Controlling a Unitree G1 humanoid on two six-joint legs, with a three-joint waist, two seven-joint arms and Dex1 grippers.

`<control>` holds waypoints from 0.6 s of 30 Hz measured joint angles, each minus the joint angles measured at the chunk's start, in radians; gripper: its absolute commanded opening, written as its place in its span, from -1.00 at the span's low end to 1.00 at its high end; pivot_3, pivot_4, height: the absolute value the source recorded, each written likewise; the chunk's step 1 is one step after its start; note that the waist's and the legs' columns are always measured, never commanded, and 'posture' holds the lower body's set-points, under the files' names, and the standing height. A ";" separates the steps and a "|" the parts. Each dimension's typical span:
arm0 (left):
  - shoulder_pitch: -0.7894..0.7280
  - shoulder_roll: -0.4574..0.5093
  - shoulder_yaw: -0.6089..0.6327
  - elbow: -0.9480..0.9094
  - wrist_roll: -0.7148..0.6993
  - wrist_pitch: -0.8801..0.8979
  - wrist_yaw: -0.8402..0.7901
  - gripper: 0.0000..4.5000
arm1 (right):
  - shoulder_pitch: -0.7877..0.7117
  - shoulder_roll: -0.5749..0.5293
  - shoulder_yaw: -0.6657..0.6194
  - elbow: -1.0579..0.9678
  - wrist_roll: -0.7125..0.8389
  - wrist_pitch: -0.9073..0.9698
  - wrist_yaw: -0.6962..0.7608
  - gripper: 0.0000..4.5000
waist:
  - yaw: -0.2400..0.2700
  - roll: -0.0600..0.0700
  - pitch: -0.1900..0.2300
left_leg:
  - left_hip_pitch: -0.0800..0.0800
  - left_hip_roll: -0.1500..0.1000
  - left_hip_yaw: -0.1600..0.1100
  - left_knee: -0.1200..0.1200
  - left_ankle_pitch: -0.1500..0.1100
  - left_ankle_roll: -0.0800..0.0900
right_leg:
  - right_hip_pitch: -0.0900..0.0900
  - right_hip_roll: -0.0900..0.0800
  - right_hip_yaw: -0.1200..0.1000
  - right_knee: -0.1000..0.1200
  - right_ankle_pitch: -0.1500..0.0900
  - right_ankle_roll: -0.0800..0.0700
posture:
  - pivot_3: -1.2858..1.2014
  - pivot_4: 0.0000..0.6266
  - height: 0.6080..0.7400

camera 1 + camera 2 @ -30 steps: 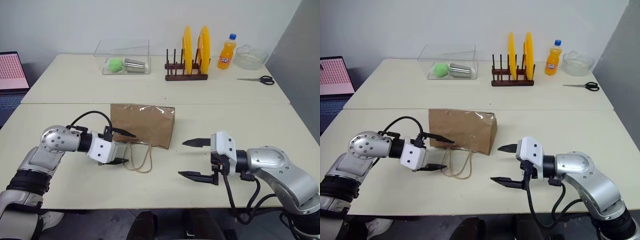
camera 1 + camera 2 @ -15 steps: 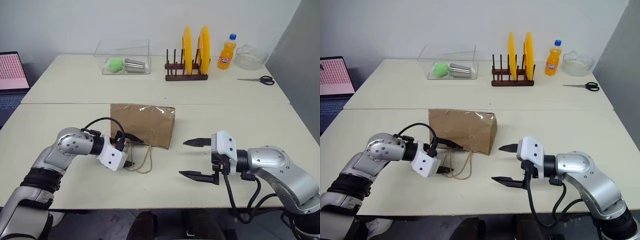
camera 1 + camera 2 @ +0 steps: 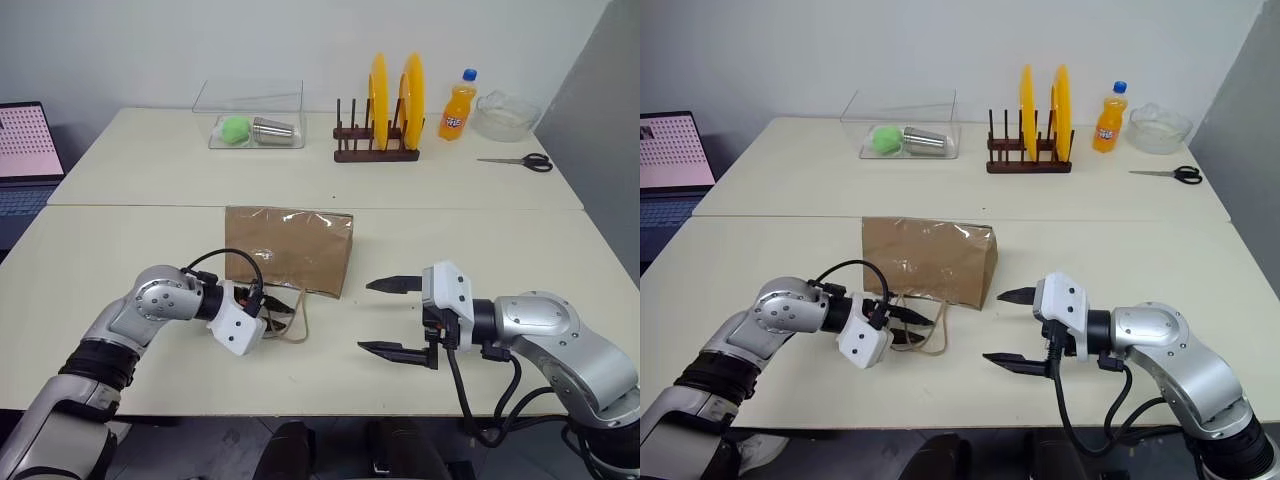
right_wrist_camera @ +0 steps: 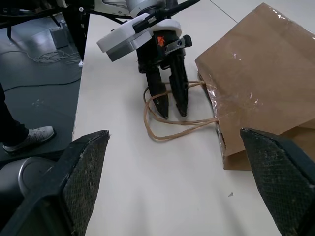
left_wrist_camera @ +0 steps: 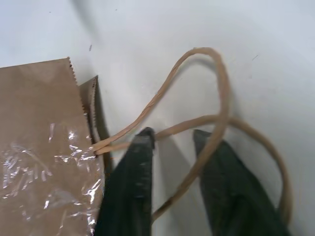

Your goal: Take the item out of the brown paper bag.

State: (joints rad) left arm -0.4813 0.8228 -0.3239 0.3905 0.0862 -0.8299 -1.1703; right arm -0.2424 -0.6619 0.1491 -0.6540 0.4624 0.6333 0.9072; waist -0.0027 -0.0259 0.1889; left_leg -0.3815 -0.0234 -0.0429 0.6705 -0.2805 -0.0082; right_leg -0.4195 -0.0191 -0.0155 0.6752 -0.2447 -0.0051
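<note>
My left gripper point(image 3: 912, 322), fingers nearly together around a cord handle point(image 5: 206, 118), sits at the flat-lying brown paper bag point(image 3: 290, 248)'s near mouth, while my right gripper point(image 3: 392, 316) waits wide open and empty.

The left gripper point(image 3: 272, 318) reaches low over the table, its arm bent at the elbow and angled inward and downward, the white wrist housing tilted toward the tabletop. Its two black fingers point(image 5: 129, 196) stand close together with a narrow gap between them, a cord loop threaded through that gap. The right gripper point(image 3: 385, 317) hangs above the table, pointing inward from a silver forearm, its two black fingers spread wide apart, one above the other, holding nothing.
</note>
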 measured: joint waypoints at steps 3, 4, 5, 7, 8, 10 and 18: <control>0.006 -0.033 0.011 -0.057 -0.082 0.154 0.002 -0.99 | 0.000 -0.012 0.005 0.000 -0.015 -0.023 0.001 1.00 | 0.000 0.000 0.000 | -0.001 0.000 -0.001 0.001 0.000 0.000 | 0.000 0.000 -0.001 0.000 0.000 0.000 | 0.03 -0.52 1.00; 0.005 -0.044 0.021 -0.086 -0.114 0.217 0.004 -0.99 | 0.000 -0.018 0.012 0.000 -0.024 -0.034 0.003 1.00 | 0.000 0.000 0.000 | -0.001 0.000 -0.001 0.001 0.000 0.000 | 0.000 0.000 -0.001 0.000 0.000 0.000 | 0.03 -0.52 1.00; 0.003 -0.054 0.032 -0.119 -0.144 0.282 0.006 -0.99 | 0.000 -0.023 0.019 0.000 -0.037 -0.046 0.005 1.00 | 0.000 0.000 0.000 | -0.001 0.000 -0.001 0.001 0.000 0.000 | 0.000 0.000 -0.001 0.000 0.000 0.000 | 0.03 -0.52 1.00; -0.009 -0.071 0.059 -0.200 -0.205 0.427 0.020 -0.99 | 0.000 -0.033 0.037 0.001 -0.062 -0.073 0.007 1.00 | -0.001 0.000 0.000 | -0.001 0.000 -0.001 0.002 0.000 0.000 | 0.000 0.000 -0.001 0.000 0.000 0.000 | 0.03 -0.52 1.00; -0.017 -0.077 0.068 -0.229 -0.225 0.486 0.025 -0.99 | 0.000 -0.036 0.041 0.001 -0.071 -0.085 0.008 1.00 | -0.001 0.000 0.000 | -0.001 0.000 -0.001 0.002 0.000 0.000 | 0.000 0.000 -0.001 0.001 0.000 0.000 | 0.03 -0.52 1.00; -0.042 -0.090 0.089 -0.278 -0.270 0.615 0.034 -0.99 | -0.001 -0.043 0.052 0.003 -0.095 -0.111 0.012 1.00 | -0.001 0.000 0.000 | -0.001 0.000 -0.001 0.002 0.000 0.000 | 0.000 0.001 -0.001 0.001 0.000 0.000 | 0.03 -0.52 1.00; -0.152 -0.154 0.159 -0.329 -0.364 0.935 0.084 -0.99 | -0.060 -0.042 0.164 0.068 -0.236 -0.266 0.047 1.00 | -0.003 0.000 0.000 | -0.001 0.000 -0.001 0.005 0.000 0.000 | 0.000 0.001 0.000 0.003 0.000 0.001 | 0.03 -0.52 1.00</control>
State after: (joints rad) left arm -0.6332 0.6692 -0.1651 0.0620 -0.2780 0.1050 -1.0861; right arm -0.3025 -0.7043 0.3136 -0.5859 0.2267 0.3670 0.9543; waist -0.0057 -0.0262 0.1890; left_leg -0.3825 -0.0234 -0.0440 0.6758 -0.2805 -0.0083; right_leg -0.4194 -0.0182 -0.0158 0.6778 -0.2451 -0.0042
